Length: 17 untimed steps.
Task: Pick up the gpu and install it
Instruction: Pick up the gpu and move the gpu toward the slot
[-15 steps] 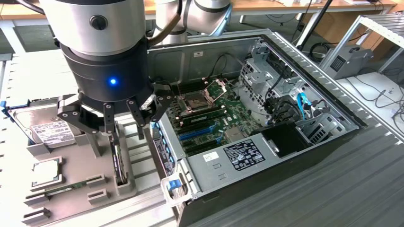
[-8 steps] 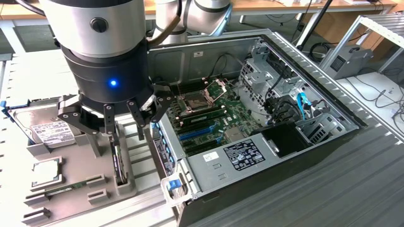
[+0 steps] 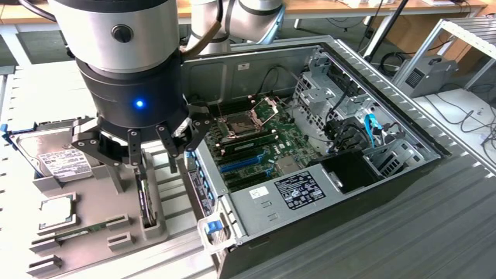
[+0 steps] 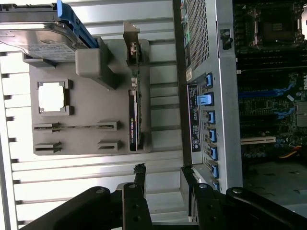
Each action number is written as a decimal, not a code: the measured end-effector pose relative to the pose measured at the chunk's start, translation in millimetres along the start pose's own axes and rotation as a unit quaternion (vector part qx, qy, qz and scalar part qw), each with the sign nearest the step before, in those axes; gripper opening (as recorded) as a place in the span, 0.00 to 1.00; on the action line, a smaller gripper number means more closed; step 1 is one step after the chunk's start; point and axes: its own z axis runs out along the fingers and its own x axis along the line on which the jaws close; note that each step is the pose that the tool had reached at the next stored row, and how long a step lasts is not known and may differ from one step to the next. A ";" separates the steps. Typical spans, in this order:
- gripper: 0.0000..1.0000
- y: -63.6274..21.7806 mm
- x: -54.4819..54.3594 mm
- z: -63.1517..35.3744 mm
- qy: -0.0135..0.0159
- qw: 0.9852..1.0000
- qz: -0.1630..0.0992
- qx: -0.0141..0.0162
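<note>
The gripper [image 3: 155, 165] hangs with its fingers apart and nothing between them, just over the gpu [image 3: 145, 200]. The gpu stands on edge in a slot of the grey tray [image 3: 93, 200], beside the open case [image 3: 349, 197].

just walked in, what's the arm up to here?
The arm's claw is open and hangs over the grey parts holder beside the open PC case. It is closest to the gpu, which stands on edge in its holder slot, not gripped and not yet installed.
</note>
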 end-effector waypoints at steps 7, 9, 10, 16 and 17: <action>0.42 0.0 0.0 1.3 0.000 1.000 0.000 0.000; 0.42 -0.1 0.1 1.8 0.000 1.000 0.000 0.000; 0.42 -0.1 0.1 2.0 0.000 1.000 0.000 0.000; 0.42 -0.1 0.1 3.0 0.000 1.000 0.000 0.000; 0.42 -0.1 0.1 3.4 0.000 1.000 0.000 0.000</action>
